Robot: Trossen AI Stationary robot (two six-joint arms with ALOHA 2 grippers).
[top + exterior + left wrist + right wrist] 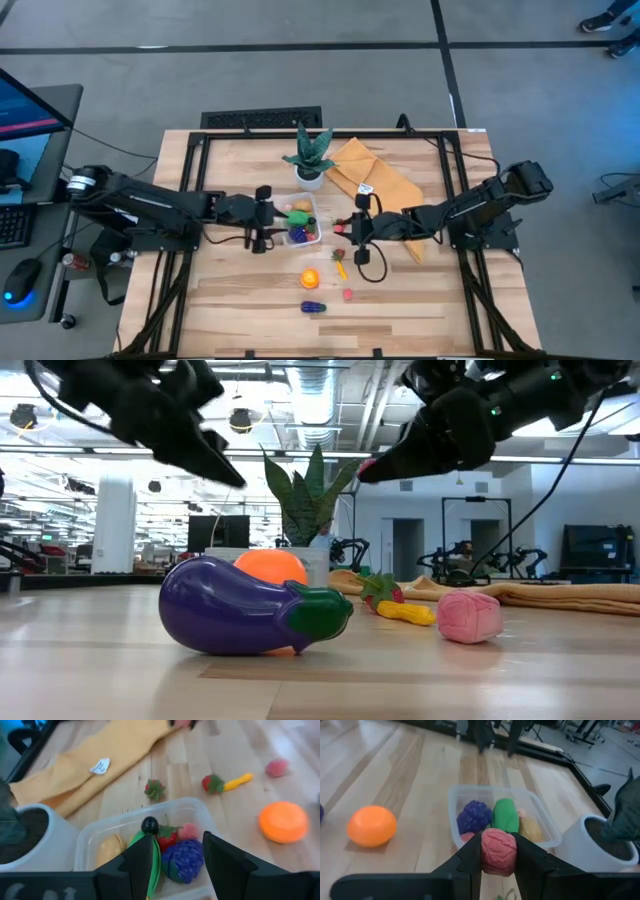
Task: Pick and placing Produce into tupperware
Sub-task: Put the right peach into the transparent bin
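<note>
The clear tupperware (303,226) stands on the table at mid-table and holds a purple, a green, a yellow and a red piece (492,817). My right gripper (345,228) hovers just right of it, shut on a pinkish-red bumpy toy fruit (498,851). My left gripper (266,222) is open and empty at the container's left side, its fingers over the near rim (177,865). An orange (311,279), a purple eggplant (313,307), a pink piece (348,294) and a yellow-and-red piece (340,264) lie on the table nearer the front. My right gripper pinches the bumpy pinkish-red fruit (498,845) between its two fingers, one on each side of it. The fingers come roughly level from the table's right, slanting down. The fruit is lifted clear of the table (366,464).
A green-leafed plant in a white pot (309,165) stands behind the container, with a mustard-yellow cloth (372,178) to its right. A small strawberry (155,789) lies near the cloth. Open tabletop lies to the front left and right.
</note>
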